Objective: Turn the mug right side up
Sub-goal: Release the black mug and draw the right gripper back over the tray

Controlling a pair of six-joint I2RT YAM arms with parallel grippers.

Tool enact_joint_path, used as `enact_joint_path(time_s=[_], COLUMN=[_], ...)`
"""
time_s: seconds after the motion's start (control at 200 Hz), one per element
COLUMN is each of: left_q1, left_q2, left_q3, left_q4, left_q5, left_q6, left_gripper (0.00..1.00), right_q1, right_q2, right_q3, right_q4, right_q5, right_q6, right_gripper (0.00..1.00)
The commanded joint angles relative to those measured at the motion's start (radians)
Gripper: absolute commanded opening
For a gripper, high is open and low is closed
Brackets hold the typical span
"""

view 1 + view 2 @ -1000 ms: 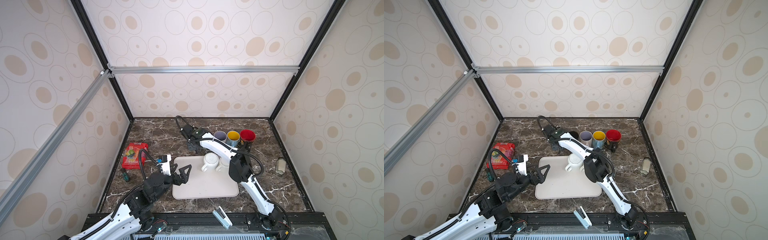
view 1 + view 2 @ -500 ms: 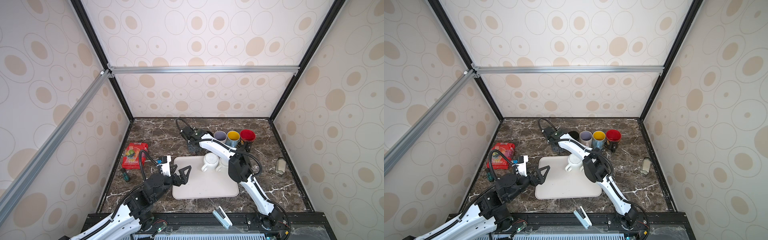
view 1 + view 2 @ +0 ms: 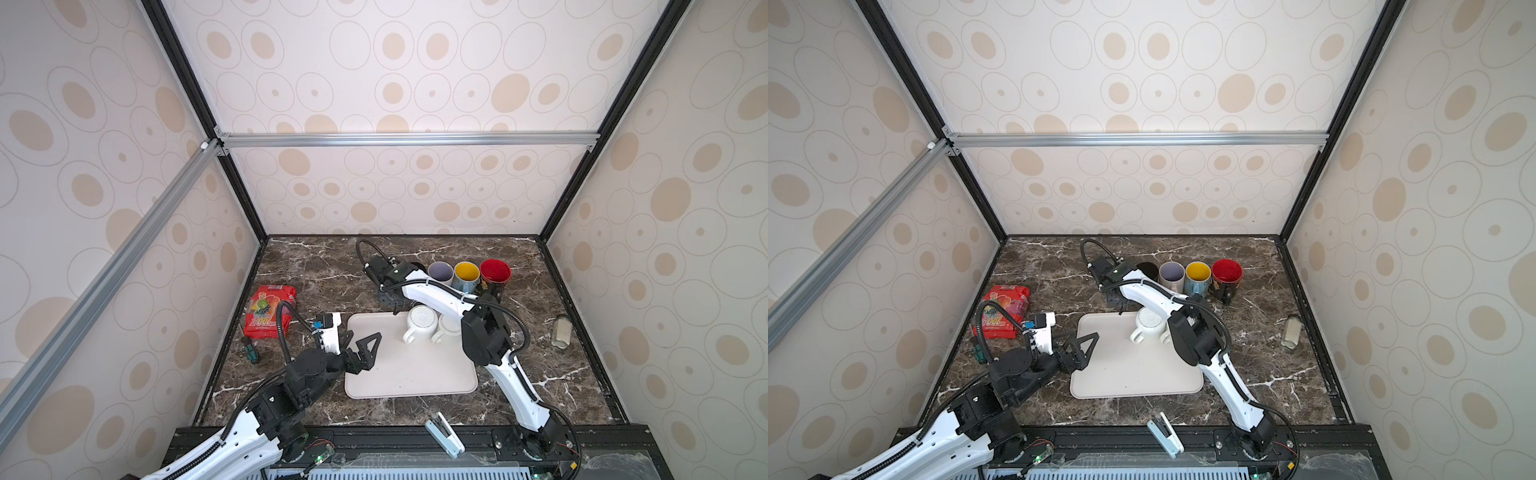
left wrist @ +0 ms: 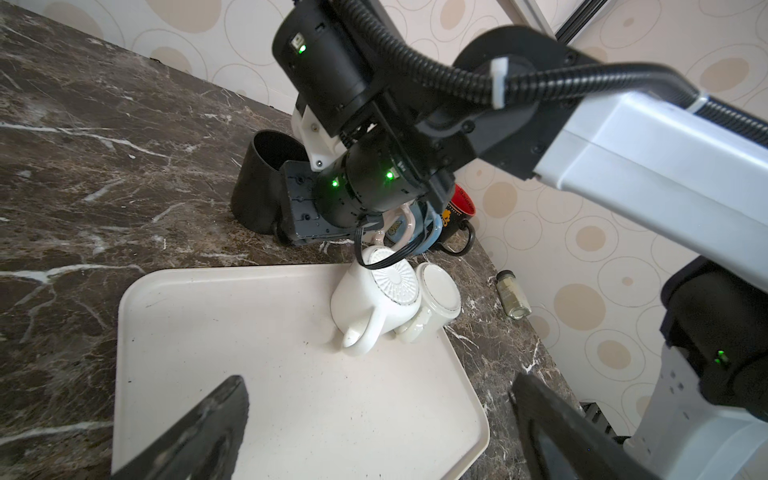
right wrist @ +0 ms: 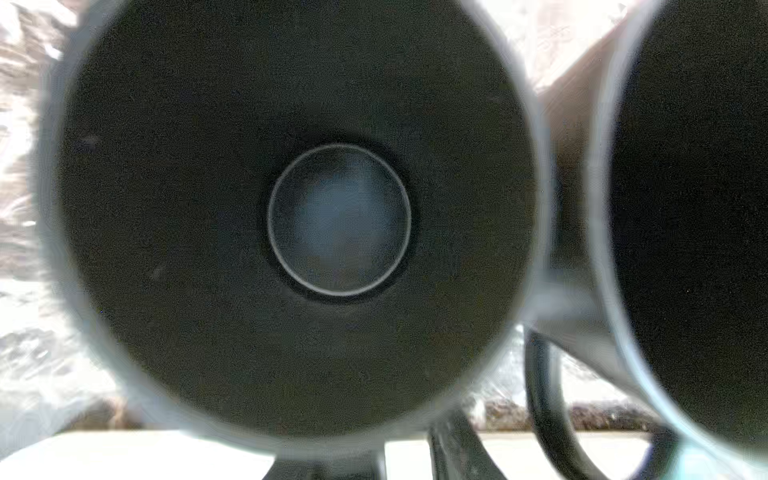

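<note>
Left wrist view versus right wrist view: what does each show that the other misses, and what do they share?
Only the left wrist view shows most of the cream plastic tray, the two upside-down white ceramic mugs standing on it, the small glass jar lying on the marble, and the left tool's wide-apart fingers.

Only the right wrist view looks straight down into the upright black mug, to its round bottom, with a second mug's rim alongside.

Both share that black mug, upright on the dark marble tabletop, and the tray's edge.
</note>
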Motion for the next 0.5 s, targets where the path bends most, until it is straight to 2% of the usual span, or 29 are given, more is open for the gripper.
enact_joint_path(time_s=[0.0, 0.305, 0.405, 0.495], left_q1=[0.008, 0.009, 0.008, 0.009], left_q2=[-0.005, 0.080, 0.123, 0.163], left_q3=[-0.004, 0.008, 0.028, 0.046], left_q4=[-0.008, 0.013, 0.006, -0.019], left_q5=[-0.023, -0.051, -0.064, -0.108], left_q6=[0.018, 0.048, 0.064, 0.052], left_gripper=[1.00, 1.00, 1.00, 1.00], right_q1=[0.011, 0.048, 0.088, 0.123], right_q2=[-0.146, -0.360, -0.475, -0.595], right_q3=[-0.064, -0.153, -0.268, -0.440], right_q4=[0.078, 0.072, 0.145, 0.276], right_q5=[0.012, 0.006, 0.010, 0.038], right_q6=[0.002, -0.094, -0.158, -0.201], right_gripper=[0.37, 0.38, 0.37, 0.36])
